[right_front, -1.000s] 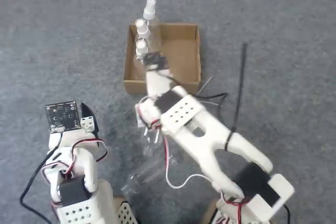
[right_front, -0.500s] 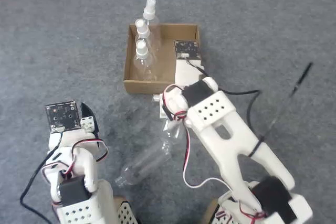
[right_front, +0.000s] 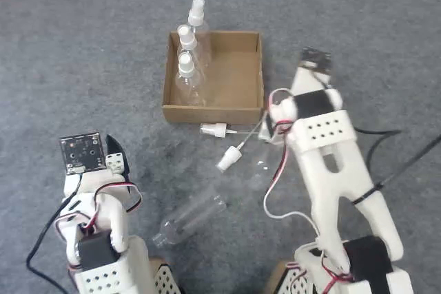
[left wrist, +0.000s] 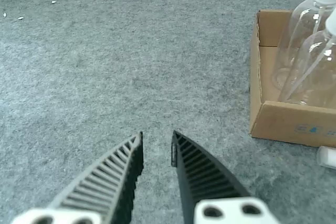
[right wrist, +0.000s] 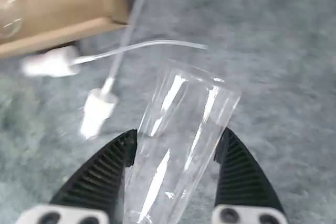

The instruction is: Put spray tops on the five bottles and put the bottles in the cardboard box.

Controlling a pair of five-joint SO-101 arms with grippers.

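Left gripper (left wrist: 157,136): jaws narrowly parted, nothing between them. Lying bottle (right_front: 189,217), uncapped, at six o'clock of the cardboard box (right_front: 213,112). Three capped bottles (right_front: 186,74) stand along the box's nine o'clock wall. Two spray tops (right_front: 229,160) lie loose just outside its six o'clock wall. Right gripper (right wrist: 178,135) pinches a clear bottle (right wrist: 181,114).

Bottles (right_front: 187,77) fill the left of the cardboard box (right_front: 213,113); right free.
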